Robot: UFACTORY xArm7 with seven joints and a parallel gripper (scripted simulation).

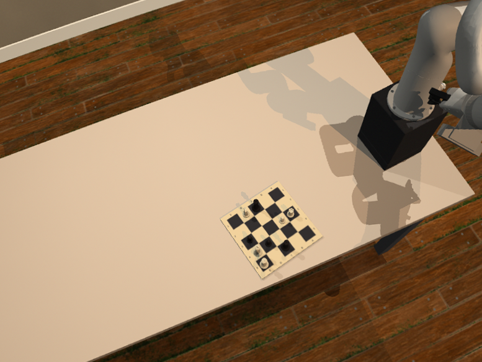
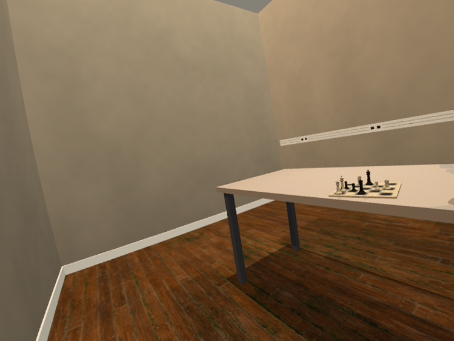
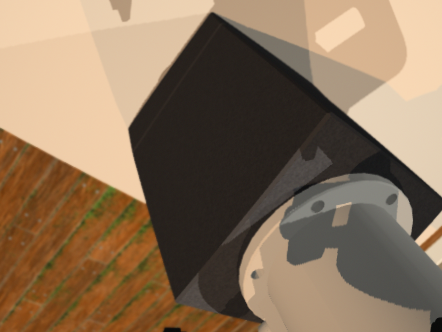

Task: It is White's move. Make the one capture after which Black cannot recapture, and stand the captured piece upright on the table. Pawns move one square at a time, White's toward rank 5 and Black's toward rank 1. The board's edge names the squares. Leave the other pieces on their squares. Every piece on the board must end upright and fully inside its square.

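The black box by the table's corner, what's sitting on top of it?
The robot arm's round grey base sits bolted on the black box. The base covers the middle of the box's top, so whatever lies underneath it stays hidden.

The board's edge labels (image 1: 258,255) seem too small to read.
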